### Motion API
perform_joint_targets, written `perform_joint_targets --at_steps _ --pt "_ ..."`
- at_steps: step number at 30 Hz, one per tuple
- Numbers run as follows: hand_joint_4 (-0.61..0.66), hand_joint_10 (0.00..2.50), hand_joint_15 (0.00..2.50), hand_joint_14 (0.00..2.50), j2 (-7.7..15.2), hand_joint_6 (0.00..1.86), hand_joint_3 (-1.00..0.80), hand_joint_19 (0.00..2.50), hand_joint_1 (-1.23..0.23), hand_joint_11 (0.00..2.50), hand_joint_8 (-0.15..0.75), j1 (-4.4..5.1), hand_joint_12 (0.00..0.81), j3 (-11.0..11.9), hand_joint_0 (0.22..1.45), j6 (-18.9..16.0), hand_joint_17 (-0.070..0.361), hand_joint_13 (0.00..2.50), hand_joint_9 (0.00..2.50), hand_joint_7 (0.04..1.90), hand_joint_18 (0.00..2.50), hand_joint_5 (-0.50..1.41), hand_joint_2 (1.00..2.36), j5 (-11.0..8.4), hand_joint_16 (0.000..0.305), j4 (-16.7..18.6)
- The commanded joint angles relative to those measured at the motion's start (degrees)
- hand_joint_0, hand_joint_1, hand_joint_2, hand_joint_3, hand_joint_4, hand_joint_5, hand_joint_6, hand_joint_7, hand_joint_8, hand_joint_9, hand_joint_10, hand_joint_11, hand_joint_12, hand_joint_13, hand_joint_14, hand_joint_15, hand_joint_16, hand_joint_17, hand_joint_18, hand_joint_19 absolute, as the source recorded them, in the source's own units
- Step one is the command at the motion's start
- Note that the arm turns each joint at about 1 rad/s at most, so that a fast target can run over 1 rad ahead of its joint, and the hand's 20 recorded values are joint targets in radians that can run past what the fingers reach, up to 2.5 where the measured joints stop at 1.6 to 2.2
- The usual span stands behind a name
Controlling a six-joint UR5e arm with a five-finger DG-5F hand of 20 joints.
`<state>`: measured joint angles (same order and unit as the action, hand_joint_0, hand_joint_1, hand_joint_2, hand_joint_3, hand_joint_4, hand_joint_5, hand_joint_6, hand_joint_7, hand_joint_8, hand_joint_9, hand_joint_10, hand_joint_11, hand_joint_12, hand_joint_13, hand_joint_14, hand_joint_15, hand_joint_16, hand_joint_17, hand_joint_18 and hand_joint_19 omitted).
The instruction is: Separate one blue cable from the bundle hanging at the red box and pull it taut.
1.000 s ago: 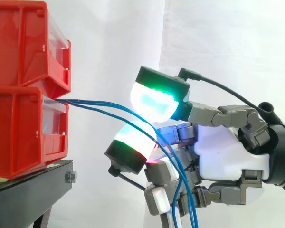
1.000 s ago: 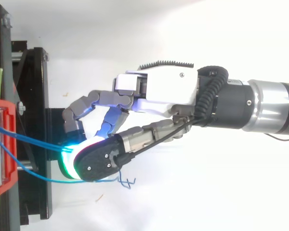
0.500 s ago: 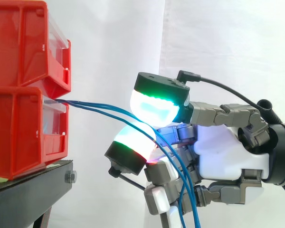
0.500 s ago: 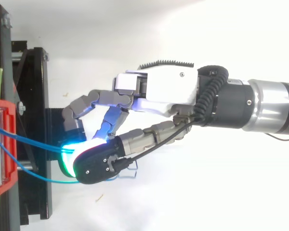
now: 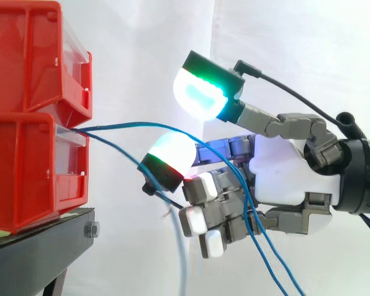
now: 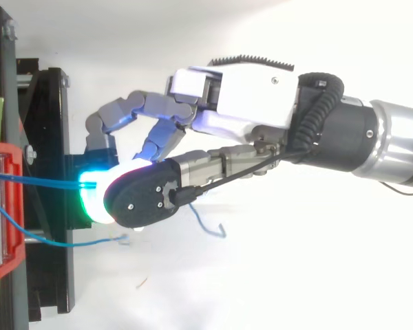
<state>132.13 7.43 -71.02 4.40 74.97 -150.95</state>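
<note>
Two stacked red bins (image 5: 24, 172) stand on the black stand (image 5: 43, 246) at the left. Blue cables come out between them. One blue cable (image 5: 142, 124) arcs right from the bins, lies over a bent finger of my hand (image 5: 283, 185), and runs down through the curled fingers to the lower right. In the top view this cable (image 6: 41, 182) runs nearly straight from the bin to the hand (image 6: 255, 103). The thumb's green-cyan pad (image 5: 200, 92) is raised, apart from the cyan finger pad (image 5: 172, 151). A second blue cable (image 5: 126, 161) slopes down below the hand.
A white curtain hangs behind the work. The second cable's loose end (image 6: 122, 239) lies just right of the black stand (image 6: 45, 137), and another loose blue end (image 6: 210, 225) dangles under the hand. There is open space right of the bins below the arm.
The hand rose and moved slightly toward the bins. The thumb lifted away from the finger pad. One cable went up with the hand, and the other dropped lower, apart from it.
</note>
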Motion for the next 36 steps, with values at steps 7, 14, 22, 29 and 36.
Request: perform_joint_targets --at_steps 7,14,22,29,36 --pt "0.18 0.02 0.59 0.02 -0.1 0.74 -0.16 0.66 -0.64 0.86 0.372 0.04 0.420 0.0 0.61 0.8 0.115 0.99 1.12 1.18 0.96 -0.15 1.02 -0.18 0.051 0.1" --pt "0.18 0.02 0.61 0.02 -0.1 0.77 -0.27 0.68 -0.69 0.89 0.363 0.22 0.409 0.0 0.58 1.2 0.110 0.96 1.09 1.19 0.93 -0.17 1.02 -0.18 0.049 0.1" --pt "0.18 0.02 0.57 0.02 -0.1 0.70 -0.42 0.66 -0.36 0.79 0.353 0.39 0.394 -0.1 0.62 3.0 0.106 0.99 1.13 1.20 0.94 -0.13 1.01 -0.26 0.047 0.0" --pt "0.18 0.02 0.58 0.02 0.0 0.66 -0.20 0.64 -0.48 0.81 0.365 0.74 0.391 -0.1 0.65 3.9 0.103 1.01 1.15 1.24 0.94 -0.12 1.02 -1.50 0.046 -0.2" --pt "0.21 0.02 0.58 0.02 0.0 0.61 0.00 0.61 -0.69 0.82 0.384 1.36 0.423 -0.1 0.65 4.1 0.114 1.03 1.17 1.30 0.99 -0.11 1.02 -2.46 0.051 -0.9"
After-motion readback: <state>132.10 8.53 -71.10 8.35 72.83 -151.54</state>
